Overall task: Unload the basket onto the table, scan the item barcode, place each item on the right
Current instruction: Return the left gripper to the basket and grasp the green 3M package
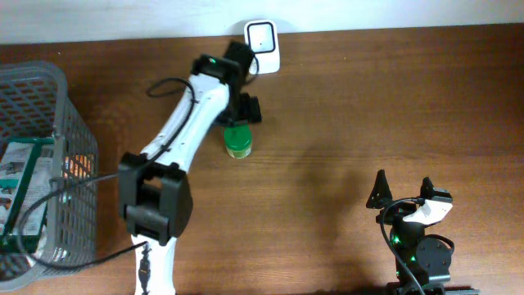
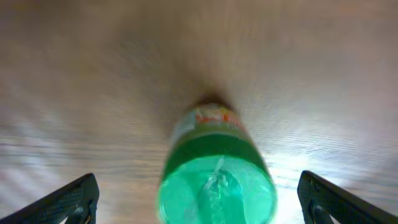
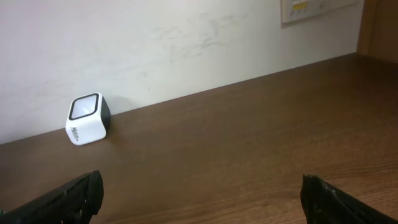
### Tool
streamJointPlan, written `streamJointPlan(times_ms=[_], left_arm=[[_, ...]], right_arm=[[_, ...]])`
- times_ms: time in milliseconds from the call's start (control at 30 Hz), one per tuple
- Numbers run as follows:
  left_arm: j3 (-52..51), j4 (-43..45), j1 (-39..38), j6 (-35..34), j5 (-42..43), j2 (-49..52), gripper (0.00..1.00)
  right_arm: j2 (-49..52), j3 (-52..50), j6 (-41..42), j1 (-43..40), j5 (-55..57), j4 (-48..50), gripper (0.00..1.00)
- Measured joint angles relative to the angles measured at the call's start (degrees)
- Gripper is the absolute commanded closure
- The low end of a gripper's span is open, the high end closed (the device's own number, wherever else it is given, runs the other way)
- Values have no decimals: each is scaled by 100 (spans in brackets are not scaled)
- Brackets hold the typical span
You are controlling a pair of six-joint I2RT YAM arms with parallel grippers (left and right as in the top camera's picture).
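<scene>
Standing green cylindrical bottle (image 1: 238, 142), woodgrain table (image 1: 344, 123)

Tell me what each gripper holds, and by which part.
Nothing is held. The left gripper stands open, its fingers apart from the green bottle; the right gripper is open and empty.

in the left wrist view the green bottle (image 2: 214, 177) is blurred, its label (image 2: 211, 118) unreadable; the overhead's left edge cuts off the basket (image 1: 33, 98).
</scene>
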Motion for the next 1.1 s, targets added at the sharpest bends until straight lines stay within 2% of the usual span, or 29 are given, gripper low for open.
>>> streamJointPlan(times_ms=[133,267,367,500,633,767,800,967,1100], left_arm=[[1005,-763,330,17,-380,-363,0],[2048,-1530,901,17,-1180,-1364,1],[2253,-1797,1370,17,-1650,-2083,1],[2310,-1956,2518,-105,-1987,-2708,1],[2284,-2004,3799,-251,-1891,-2680,1],[2009,-1961,4789,-326,-1652,-2540,0],[1672,-1858,5141,-330,-1552,-2505,0],[374,-1204,5674,-232,-1410,-2481,0],[-866,-214,5803,186,-1360,-2472,1]], right_arm=[[0,0,-2,0,0,0,2],[0,0,-2,0,0,0,2],[0,-2,0,0,0,0,2],[0,-2,0,0,-2,0,2],[0,0,-2,0,2,0,2],[0,-2,-2,0,0,0,2],[0,0,0,0,0,0,2],[0,0,-2,0,0,0,2],[0,-2,0,0,0,0,1]])
